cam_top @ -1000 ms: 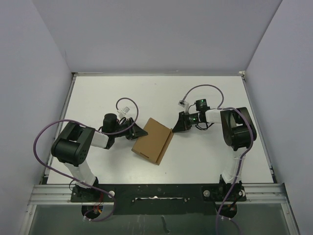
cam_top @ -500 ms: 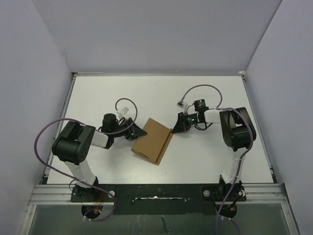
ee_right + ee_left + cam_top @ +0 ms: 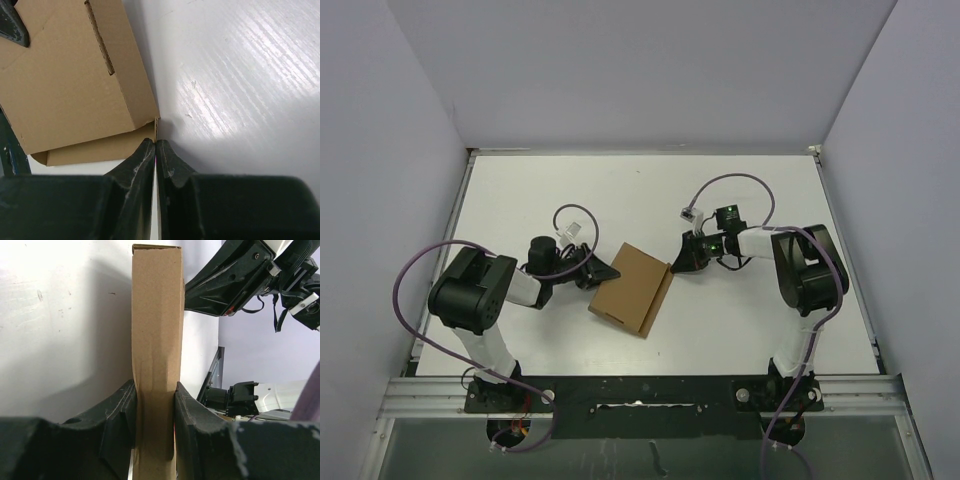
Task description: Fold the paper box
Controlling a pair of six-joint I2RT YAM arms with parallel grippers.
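The paper box (image 3: 632,290) is clamped at its left edge by the left pincer (image 3: 154,390); the right pincer (image 3: 156,142), pressed together, is set at the opposite edge, the box's long axis crosswise between them.

The white table (image 3: 750,330) carries one brown paper box (image 3: 633,288), lying near its middle.

The paper box (image 3: 156,330) runs off the bottom edge between the fingers of the left gripper (image 3: 155,388) in the left wrist view, the top and left edges cut it off in the right wrist view, and from above the tip of the right gripper (image 3: 673,266) is small but can be seen.
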